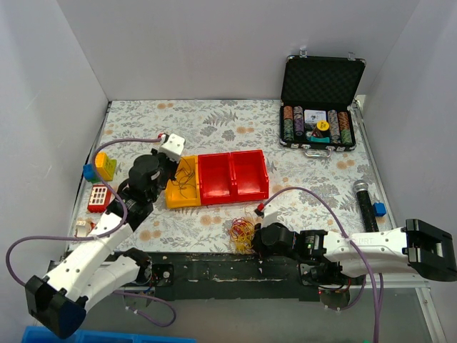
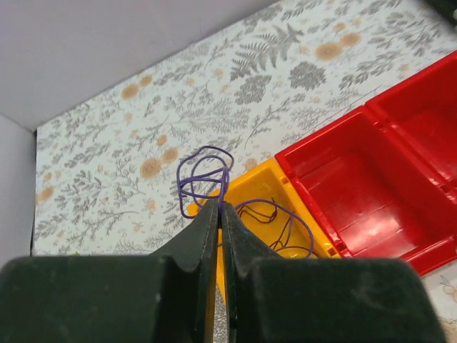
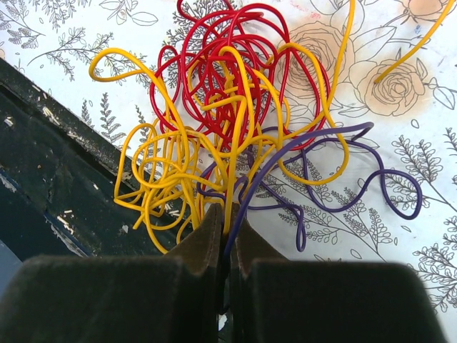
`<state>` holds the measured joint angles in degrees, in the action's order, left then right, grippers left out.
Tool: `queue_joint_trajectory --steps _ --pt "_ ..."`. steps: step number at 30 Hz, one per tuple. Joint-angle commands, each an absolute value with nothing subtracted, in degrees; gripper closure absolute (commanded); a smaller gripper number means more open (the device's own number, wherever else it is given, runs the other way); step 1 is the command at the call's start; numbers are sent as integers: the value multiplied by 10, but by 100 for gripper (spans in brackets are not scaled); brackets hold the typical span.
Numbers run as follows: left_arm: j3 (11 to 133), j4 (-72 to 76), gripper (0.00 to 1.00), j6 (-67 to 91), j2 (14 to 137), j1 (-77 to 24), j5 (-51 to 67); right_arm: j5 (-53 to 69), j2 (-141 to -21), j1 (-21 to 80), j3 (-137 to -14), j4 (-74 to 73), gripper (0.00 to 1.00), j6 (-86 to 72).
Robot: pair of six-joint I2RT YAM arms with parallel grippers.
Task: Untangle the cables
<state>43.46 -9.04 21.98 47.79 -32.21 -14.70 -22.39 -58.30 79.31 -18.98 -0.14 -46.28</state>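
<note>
A tangle of thin red and yellow cables (image 1: 242, 230) lies near the table's front edge, right in front of my right gripper (image 1: 255, 239). In the right wrist view the tangle (image 3: 228, 100) is red on top and yellow at the left, with a purple cable (image 3: 357, 171) snaking off to the right. The right gripper (image 3: 228, 214) is shut on a yellow strand and the purple strand. My left gripper (image 2: 220, 207) is shut on a looped purple cable (image 2: 207, 171) over the yellow bin (image 2: 258, 187). That bin holds another purple loop and thin dark wires.
Two joined red bins (image 1: 232, 176) stand right of the yellow bin (image 1: 183, 184). An open poker chip case (image 1: 319, 107) is at back right and a microphone (image 1: 366, 204) at right. Toy blocks (image 1: 100, 168) are at left. A black strip (image 3: 57, 164) borders the table front.
</note>
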Motion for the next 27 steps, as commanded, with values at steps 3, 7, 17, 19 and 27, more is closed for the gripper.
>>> queue_joint_trajectory --steps 3,7,17,19,27 --pt "382 -54 100 229 526 -282 -95 -235 -578 798 -215 4 99 -455" --pt "374 -55 100 230 551 -278 -78 -237 -574 798 -216 4 99 -454" --pt "330 15 100 209 605 -275 -109 -240 -571 799 -219 4 99 -452" --pt "335 4 100 212 621 -275 -102 -241 -571 798 -217 7 99 -454" --pt "385 -76 35 225 617 -271 -44 -244 -574 798 -222 11 99 -448"
